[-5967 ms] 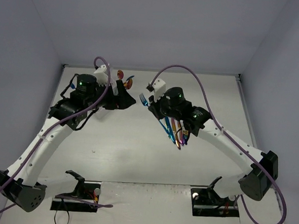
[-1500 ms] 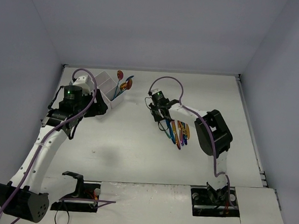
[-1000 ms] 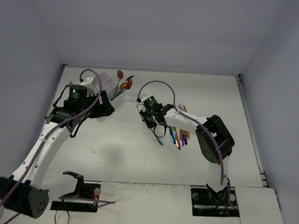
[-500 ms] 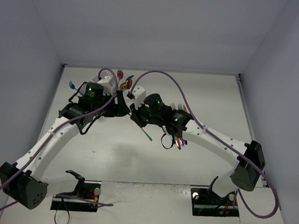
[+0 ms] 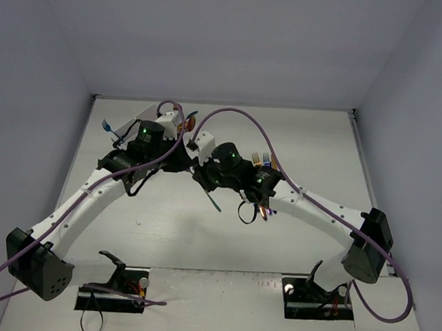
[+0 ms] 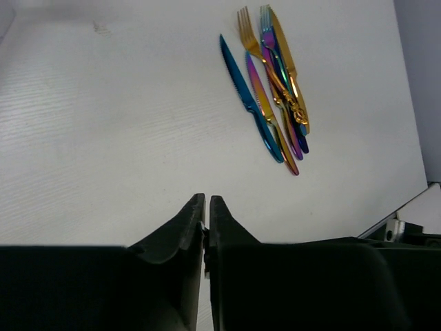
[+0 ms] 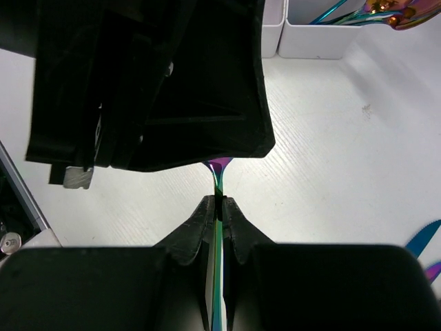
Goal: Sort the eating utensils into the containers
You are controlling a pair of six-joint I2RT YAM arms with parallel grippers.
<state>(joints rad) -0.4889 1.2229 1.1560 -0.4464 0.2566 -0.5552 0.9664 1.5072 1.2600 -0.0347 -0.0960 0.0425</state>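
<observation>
white thin-walled box with square compartments (image 7: 313,45) sits far left on the pale table (image 6: 103,138), mostly hidden behind my left arm (image 5: 91,195) from above; the right wrist view shows two of its cells, one with iridescent spoon-like utensils (image 7: 386,8) leaning out of it. just right of it my left gripper (image 6: 207,200) has its jaws drawn to a narrow slit, and i cannot tell from its own camera whether metal is caught in that slit. next along, the slim green-to-purple metal utensil (image 7: 218,181) runs from under the left gripper's black housing into my right gripper (image 7: 219,201), which is clamped flat on the handle, the other end poking out below it in the overhead view. i read this as a hand-over in mid-air above the table. to do it well i would hold the right clamp until a slight tug proves the left's pinch, then part the right jaws squarely without twisting, since so thin a handle would likely slip or spin. the left should then carry it to the cell of its own kind; i cannot tell whether it is fork, spoon or knife. far right, the loose fan of blue, gold and purple knives and forks (image 6: 272,89) lies on the table, unsorted
</observation>
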